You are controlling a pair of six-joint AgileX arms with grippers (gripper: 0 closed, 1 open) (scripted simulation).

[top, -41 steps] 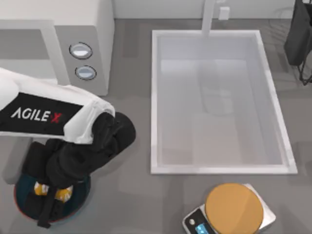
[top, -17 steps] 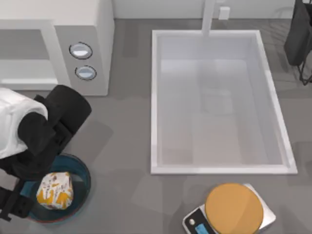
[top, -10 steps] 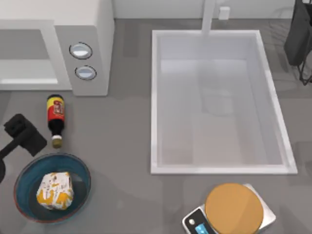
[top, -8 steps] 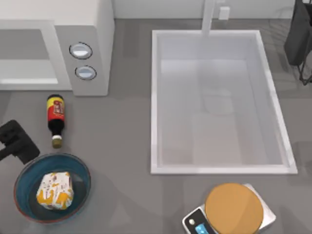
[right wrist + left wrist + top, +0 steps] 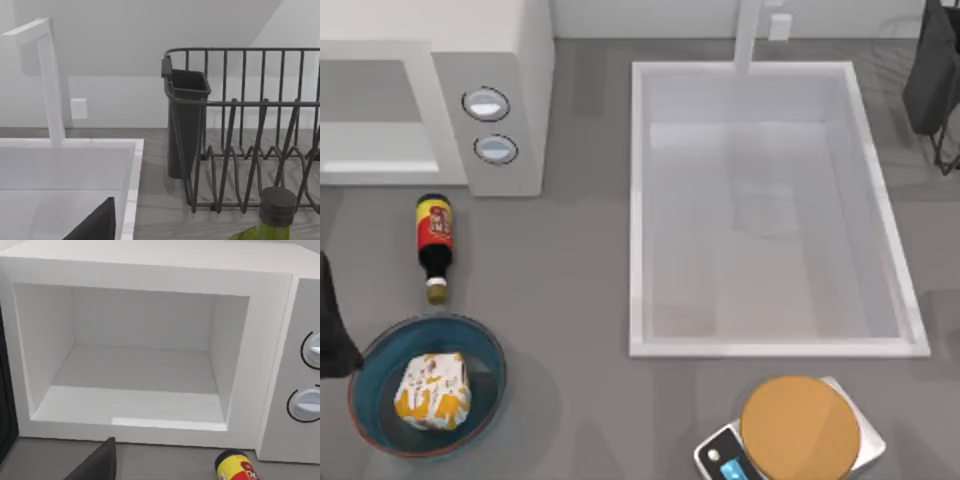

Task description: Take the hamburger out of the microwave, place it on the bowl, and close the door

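The sink basin (image 5: 770, 200) is the biggest thing on the table, a white rectangular tub, so I'll place everything off that. The microwave (image 5: 490, 60) sits well off to the basin's left at the back, and its white cavity (image 5: 135, 360) is wide open and bare inside, two knobs on the panel. Can't make out the door itself, just a dark strip at the cavity's far side in the left wrist view.

The bowl (image 5: 490, 345) is out toward the front, far left of the basin, blue with the reddish rim, and the hamburger (image 5: 432, 390) is sitting in it, wrapped in its printed paper. A tan disc on a silver scale (image 5: 800, 430) is just in front of the middle of the basin's front edge. A dark sauce bottle (image 5: 435, 245) lies on its side between microwave and bowl.

The left gripper (image 5: 332, 330) is a black sliver beside the bowl, away from the basin; can't tell how far the claw is spread, or whether it holds anything. Right arm is parked off to the right of the basin, near a dish rack (image 5: 250, 125).
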